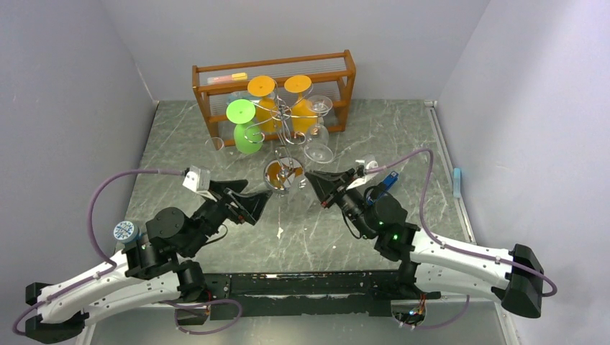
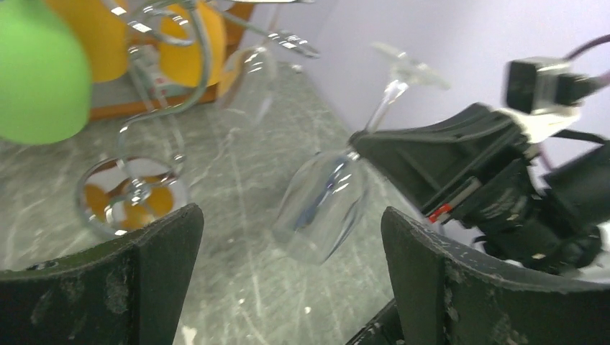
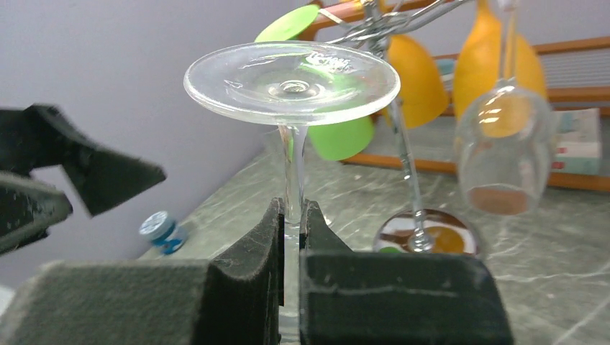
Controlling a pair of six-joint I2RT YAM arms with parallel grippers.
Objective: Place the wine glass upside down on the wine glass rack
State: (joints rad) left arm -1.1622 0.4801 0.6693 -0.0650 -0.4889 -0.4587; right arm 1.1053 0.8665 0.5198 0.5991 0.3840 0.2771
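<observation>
1. My right gripper (image 3: pixel 291 215) is clamped on the stem of the clear wine glass (image 3: pixel 291 80), foot uppermost, near the shiny base of the wine glass rack (image 1: pixel 283 175).
2. My left gripper (image 2: pixel 291 244) stands wide apart.
3. From above I barely make the glass out; the right wrist fingers hide its bowl.
4. Grey-green marbled table (image 1: pixel 403 144), pale lilac walls (image 1: pixel 288 29).
</observation>
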